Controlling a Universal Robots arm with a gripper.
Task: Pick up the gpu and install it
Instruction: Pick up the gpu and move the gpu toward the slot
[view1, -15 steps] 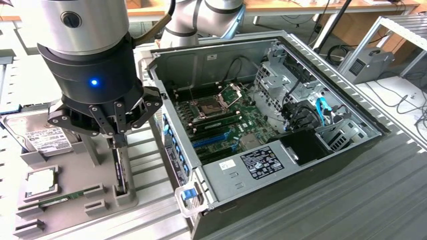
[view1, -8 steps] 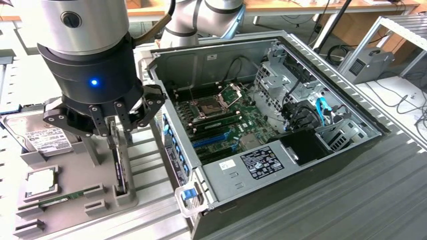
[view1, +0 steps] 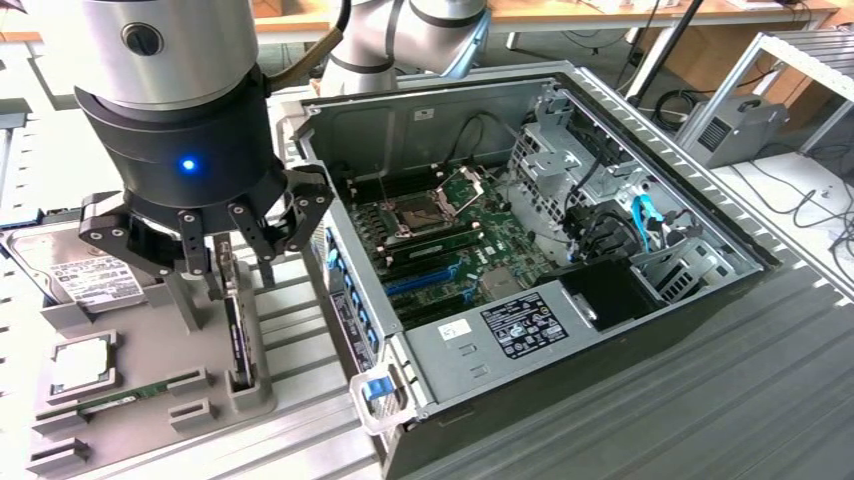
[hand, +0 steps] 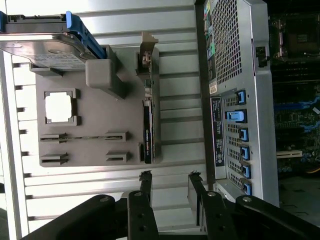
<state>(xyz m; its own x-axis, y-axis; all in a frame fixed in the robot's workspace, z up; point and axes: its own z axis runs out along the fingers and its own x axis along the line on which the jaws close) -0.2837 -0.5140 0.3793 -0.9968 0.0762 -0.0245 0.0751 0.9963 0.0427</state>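
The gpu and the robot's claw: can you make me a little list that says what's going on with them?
gpu: standing on its edge in a slot of the gray holder
gripper: open, just above the gpu, holding nothing
computer case: beside the holder, side open, green board showing inside
job so far: gpu not yet picked up

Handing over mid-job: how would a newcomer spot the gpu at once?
Find the open computer case; beside it, on the exterior view's left, sits a grey holder tray. The gpu is the thin dark card in the slot along the tray's side nearest the case. It stands on edge, as do the labelled hard drive and memory stick; the square processor does not.
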